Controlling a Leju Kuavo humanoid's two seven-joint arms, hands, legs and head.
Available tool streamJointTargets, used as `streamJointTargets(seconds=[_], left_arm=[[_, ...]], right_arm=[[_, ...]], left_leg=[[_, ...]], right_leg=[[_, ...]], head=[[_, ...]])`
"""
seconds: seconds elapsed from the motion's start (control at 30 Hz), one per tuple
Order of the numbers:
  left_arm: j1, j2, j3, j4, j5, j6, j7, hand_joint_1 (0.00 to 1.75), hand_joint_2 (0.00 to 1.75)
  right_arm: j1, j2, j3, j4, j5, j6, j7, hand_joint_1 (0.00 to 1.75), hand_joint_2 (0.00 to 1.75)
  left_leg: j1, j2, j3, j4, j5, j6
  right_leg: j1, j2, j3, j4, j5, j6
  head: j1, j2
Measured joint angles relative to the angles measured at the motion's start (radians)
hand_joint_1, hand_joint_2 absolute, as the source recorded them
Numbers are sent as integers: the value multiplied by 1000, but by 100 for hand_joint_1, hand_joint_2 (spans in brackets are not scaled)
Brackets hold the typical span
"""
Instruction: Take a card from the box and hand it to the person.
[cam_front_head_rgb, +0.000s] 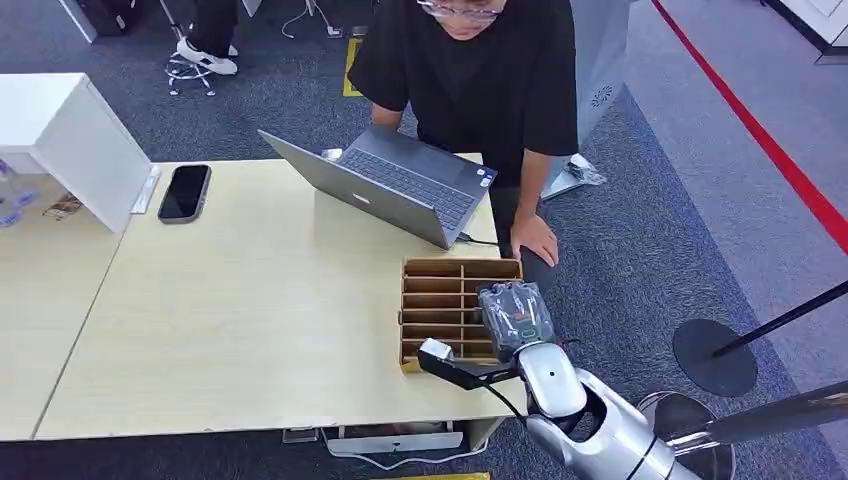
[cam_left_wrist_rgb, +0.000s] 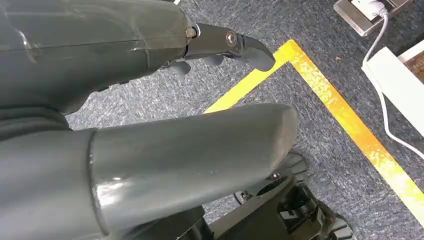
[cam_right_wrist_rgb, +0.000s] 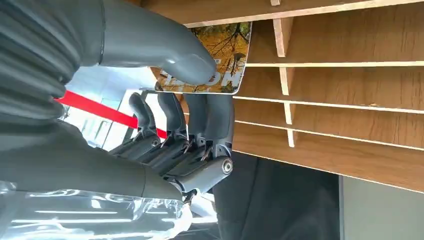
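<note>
I have the right hand (cam_front_head_rgb: 515, 320) over the slotted wooden box (cam_front_head_rgb: 440, 300) at the tabletop's near right, thumb and fingers (cam_right_wrist_rgb: 172, 112) pinching the card (cam_right_wrist_rgb: 225, 50). Next, I judge: lift it clear, carry it to the person's hand (cam_front_head_rgb: 533, 238). The left hand (cam_left_wrist_rgb: 150, 110) hangs holding nothing.

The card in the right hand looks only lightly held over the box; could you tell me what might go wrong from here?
Two risks, I think. The card is pinched near one edge by the right hand, so it could slip or twist out on the way to the person. It also sits close to the box and its thin dividers, so it may catch on one as it lifts, perhaps dragging the box near the table edge.
</note>
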Motion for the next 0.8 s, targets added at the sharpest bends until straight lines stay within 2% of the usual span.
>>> streamJointTargets(seconds=[0.13,0.23,0.47,0.8], left_arm=[[0,0,0,0,1,0,0,0,0],[0,0,0,0,1,0,0,0,0],[1,0,0,0,3,0,-5,0,0],[7,1,0,0,9,2,-14,0,0]], right_arm=[[0,0,3,0,0,5,0,138,175],[0,1,5,0,0,7,0,157,175],[-5,1,3,-20,-14,31,5,150,175],[-44,-26,-13,-160,-36,114,32,148,175]], left_leg=[[0,0,0,0,0,0],[0,0,0,0,0,0],[0,0,0,0,0,0],[0,0,0,0,0,0]], right_leg=[[0,0,0,0,0,0],[0,0,0,0,0,0],[0,0,0,0,0,0],[0,0,0,0,0,0]], head=[[0,0],[0,0],[0,0],[0,0]])
